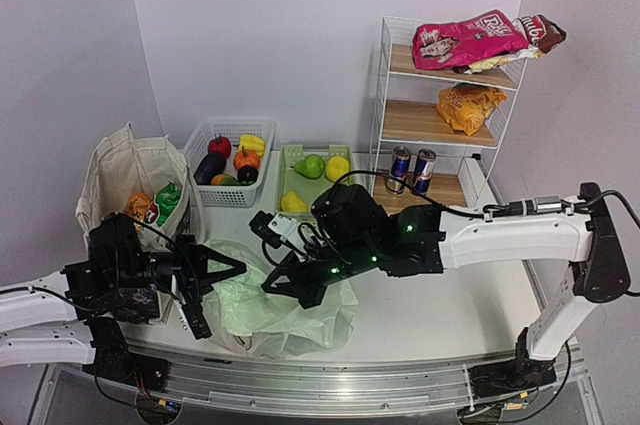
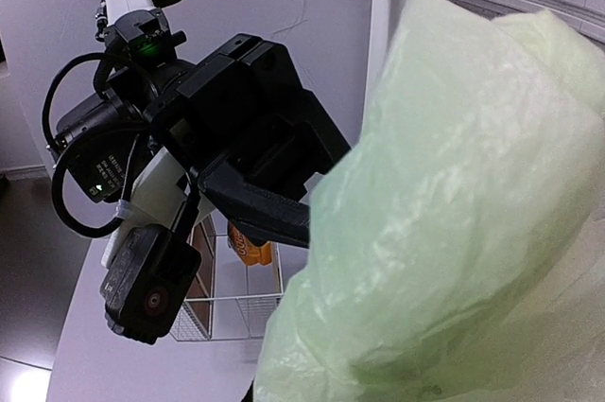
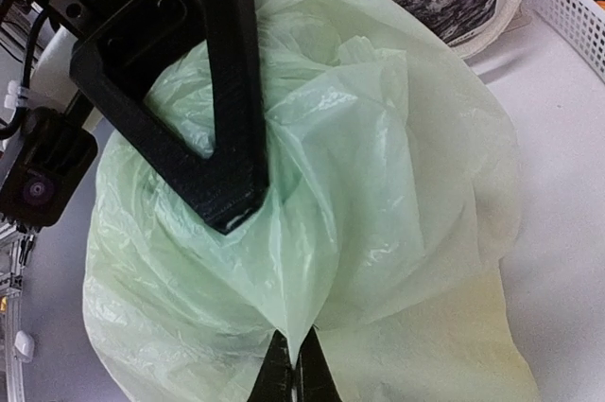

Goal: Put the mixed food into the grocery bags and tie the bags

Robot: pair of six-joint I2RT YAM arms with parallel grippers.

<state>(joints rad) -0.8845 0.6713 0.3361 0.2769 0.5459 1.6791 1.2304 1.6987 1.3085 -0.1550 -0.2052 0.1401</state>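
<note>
The left end effector [image 3: 232, 213] and right end effector [image 3: 291, 371] each pinch the plastic bag [image 3: 397, 184] beside the tote [image 1: 108, 175]. A hard pull could tear the thin film or let it slip free.

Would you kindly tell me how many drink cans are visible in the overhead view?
2. The left can and the right can stand side by side on the bottom shelf of the wire rack. Others may be hidden inside the canvas tote or plastic bag.

Bright, even room light; close wrist views slightly soft.
</note>
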